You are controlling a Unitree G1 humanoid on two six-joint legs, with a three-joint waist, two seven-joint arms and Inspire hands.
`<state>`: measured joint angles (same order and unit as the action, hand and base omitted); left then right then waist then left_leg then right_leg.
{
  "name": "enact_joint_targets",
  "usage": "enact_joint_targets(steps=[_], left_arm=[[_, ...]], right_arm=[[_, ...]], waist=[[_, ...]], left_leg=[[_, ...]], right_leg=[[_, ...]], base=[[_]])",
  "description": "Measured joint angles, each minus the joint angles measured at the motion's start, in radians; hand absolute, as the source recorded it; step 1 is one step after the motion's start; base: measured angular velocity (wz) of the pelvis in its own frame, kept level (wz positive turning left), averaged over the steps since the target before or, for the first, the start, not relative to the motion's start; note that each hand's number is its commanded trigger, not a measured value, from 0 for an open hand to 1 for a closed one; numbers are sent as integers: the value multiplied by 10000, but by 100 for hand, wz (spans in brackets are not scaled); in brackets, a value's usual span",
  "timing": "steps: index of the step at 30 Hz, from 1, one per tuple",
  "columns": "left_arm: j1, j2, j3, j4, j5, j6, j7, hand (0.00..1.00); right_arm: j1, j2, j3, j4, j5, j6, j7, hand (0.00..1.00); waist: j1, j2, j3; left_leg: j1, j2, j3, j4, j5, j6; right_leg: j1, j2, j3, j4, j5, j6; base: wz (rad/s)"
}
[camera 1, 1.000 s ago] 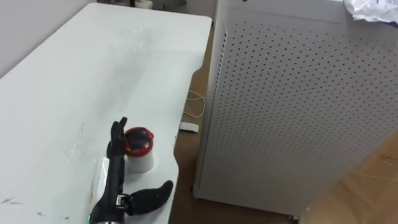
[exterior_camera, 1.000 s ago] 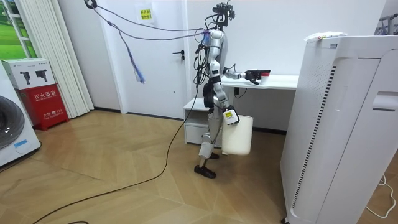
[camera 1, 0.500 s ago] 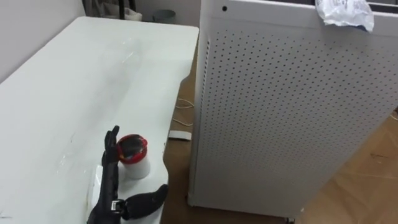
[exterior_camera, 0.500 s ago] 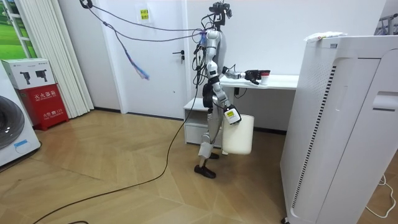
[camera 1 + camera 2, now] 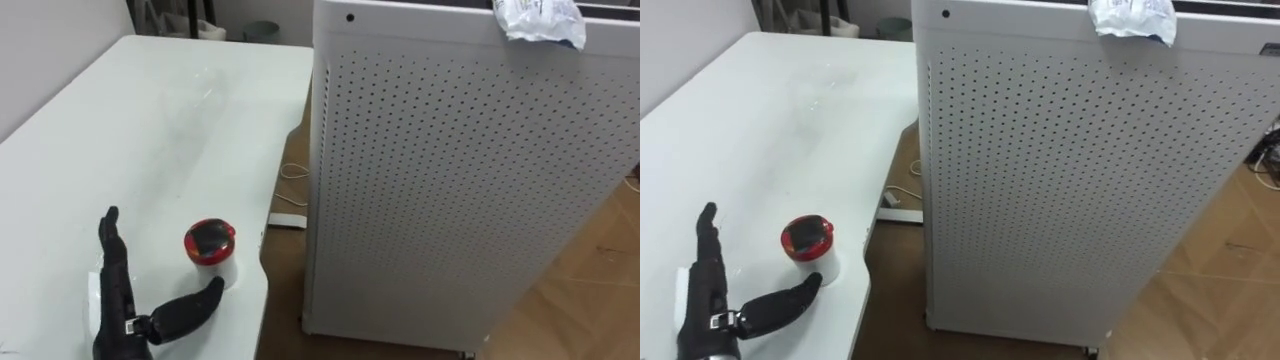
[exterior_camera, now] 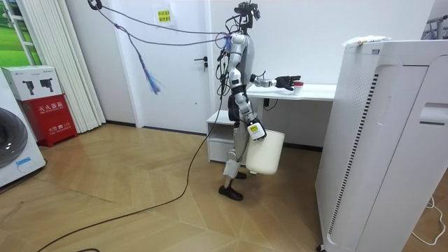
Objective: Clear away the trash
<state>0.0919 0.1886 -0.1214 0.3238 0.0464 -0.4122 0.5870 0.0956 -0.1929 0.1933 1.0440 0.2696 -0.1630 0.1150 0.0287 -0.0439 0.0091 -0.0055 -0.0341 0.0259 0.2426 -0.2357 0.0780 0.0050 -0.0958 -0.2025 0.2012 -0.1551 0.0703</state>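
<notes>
Left hand: fingers released, over white counter, left of red-lidded white cup. Room view adds right hand at white plastic bin, seemingly carrying it; its hold cannot be told.

The red box reads 灭火器箱 (fire extinguisher box) — print on the yellow notice is too small.

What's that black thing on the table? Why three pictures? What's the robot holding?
That black thing is a two-legged robot's left hand, open over the white table. Two pictures come from cameras in its head, looking down; the third from a camera across the room. Beside the hand stands a small cup with a red lid, not held. Next to the table is a tall white cabinet with crumpled paper on top. In the room picture, a white bin hangs at its right hand.
</notes>
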Motion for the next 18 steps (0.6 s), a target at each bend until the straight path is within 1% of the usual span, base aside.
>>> enact_joint_targets(steps=[4,10,14,18], left_arm=[[-5,-15,-36,0,-340,0,124,0],[-23,-16,-50,12,-445,1,207,0],[-26,-15,-295,133,-1350,32,88,0],[-29,-60,-429,138,-1691,119,-137,0]], right_arm=[[1,1,12,1,0,0,32,100],[1,6,28,7,1,2,-18,100],[39,43,42,8,14,28,-21,100],[43,54,41,8,14,71,-25,100]], waist=[[-21,-4,2],[-150,-40,18],[-261,-55,26],[-269,-64,30]], left_leg=[[19,6,38,-27,0,0],[-16,6,27,-34,1,-1],[-22,24,32,-37,0,-18],[-21,46,54,-52,-9,-35]], right_leg=[[-9,1,36,-2,0,0],[4,11,42,-77,1,-2],[18,41,41,-149,15,-24],[-7,59,43,-150,23,-36]], base=[[-2],[0],[0],[-2]])
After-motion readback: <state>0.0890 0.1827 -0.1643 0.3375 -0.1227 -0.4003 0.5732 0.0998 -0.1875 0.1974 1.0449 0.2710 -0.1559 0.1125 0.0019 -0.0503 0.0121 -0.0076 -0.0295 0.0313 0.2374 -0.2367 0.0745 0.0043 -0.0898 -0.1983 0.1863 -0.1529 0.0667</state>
